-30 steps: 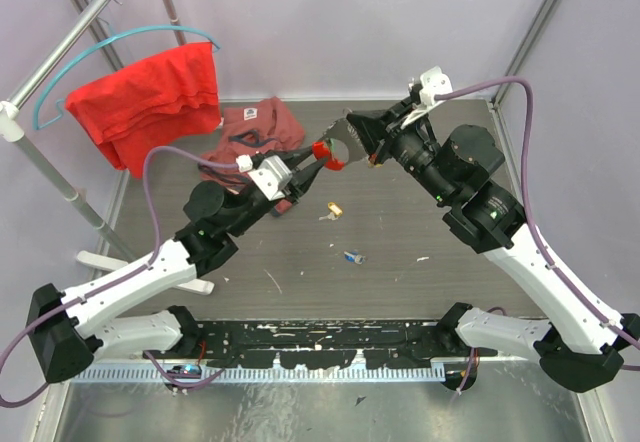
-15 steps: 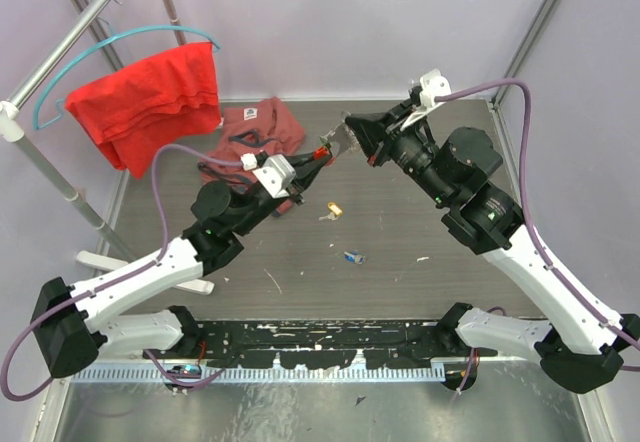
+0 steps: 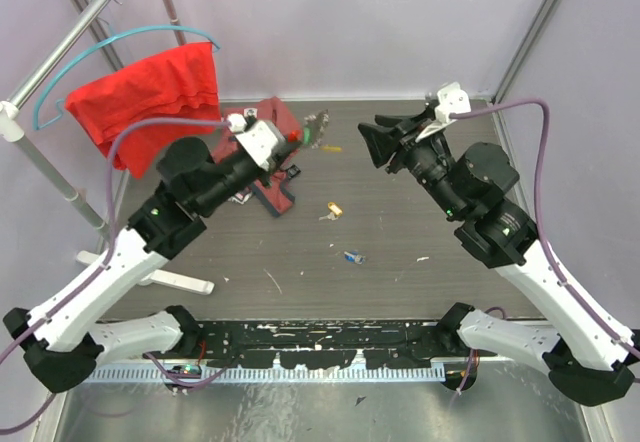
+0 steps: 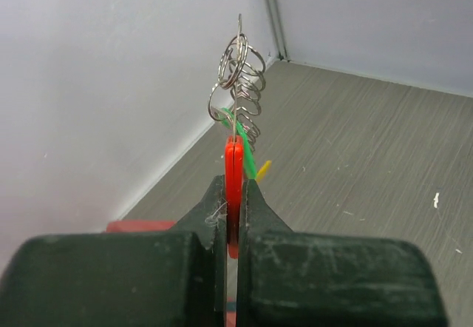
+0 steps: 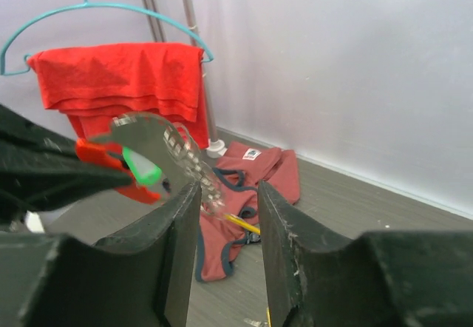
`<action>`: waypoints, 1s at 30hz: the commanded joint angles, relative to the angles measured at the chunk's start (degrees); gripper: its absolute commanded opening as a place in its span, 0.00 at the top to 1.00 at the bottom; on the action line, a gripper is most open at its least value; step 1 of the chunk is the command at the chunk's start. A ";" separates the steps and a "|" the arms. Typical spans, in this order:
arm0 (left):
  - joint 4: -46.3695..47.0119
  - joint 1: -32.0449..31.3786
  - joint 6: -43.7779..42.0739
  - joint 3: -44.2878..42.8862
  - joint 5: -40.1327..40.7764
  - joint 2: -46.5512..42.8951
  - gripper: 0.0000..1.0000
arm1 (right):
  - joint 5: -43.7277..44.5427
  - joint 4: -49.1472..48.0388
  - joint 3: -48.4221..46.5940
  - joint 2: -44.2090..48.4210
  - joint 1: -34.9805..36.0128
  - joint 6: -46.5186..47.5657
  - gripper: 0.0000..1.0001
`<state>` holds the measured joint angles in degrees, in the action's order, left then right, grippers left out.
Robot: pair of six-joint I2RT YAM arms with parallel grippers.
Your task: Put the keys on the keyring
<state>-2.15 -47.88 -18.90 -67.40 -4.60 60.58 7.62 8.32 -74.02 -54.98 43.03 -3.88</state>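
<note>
Now the left gripper (image 4: 235, 194) is pinching the keyring (image 4: 238, 75) by its red tag (image 4: 233, 166), ring upright. The right gripper (image 5: 227, 192), partly open and seemingly empty, is hovering with loose keys (image 3: 333, 208) lying at its seven o'clock.

Robot test cell, lab setting. Grey table (image 3: 420, 232) boxed in by plain pale walls (image 3: 350, 22), metal corner posts (image 3: 545, 22) at its far edge. 2 white-and-black arms (image 3: 560, 282) bolted to a black rail (image 3: 320, 334) at its near edge, purple cables (image 3: 505, 105) exposed. Clothes rack (image 3: 10, 120) with teal hanger (image 3: 180, 28) and red cloth (image 3: 150, 97) at its left edge. Maroon garment (image 5: 255, 168) on its far-left part.
</note>
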 commanded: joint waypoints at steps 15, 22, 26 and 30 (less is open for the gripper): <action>-72.89 13.97 31.44 -46.92 -24.07 44.67 1.00 | 10.41 -2.04 2.22 3.16 0.02 3.92 0.51; -72.09 13.90 31.39 -49.26 -17.59 43.53 1.00 | 12.70 -1.82 3.34 4.43 0.04 4.95 0.47; -76.02 13.86 30.02 -51.77 -17.14 45.79 1.00 | 13.33 -1.40 3.62 4.36 0.03 5.08 0.46; -76.11 13.54 28.60 -51.78 -17.52 45.23 1.00 | 14.50 -0.48 3.94 4.27 -0.03 5.64 0.45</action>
<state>-74.89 -33.95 11.11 -118.04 -20.93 106.50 19.88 8.97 -69.76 -51.62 43.03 0.47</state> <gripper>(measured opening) 0.040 0.543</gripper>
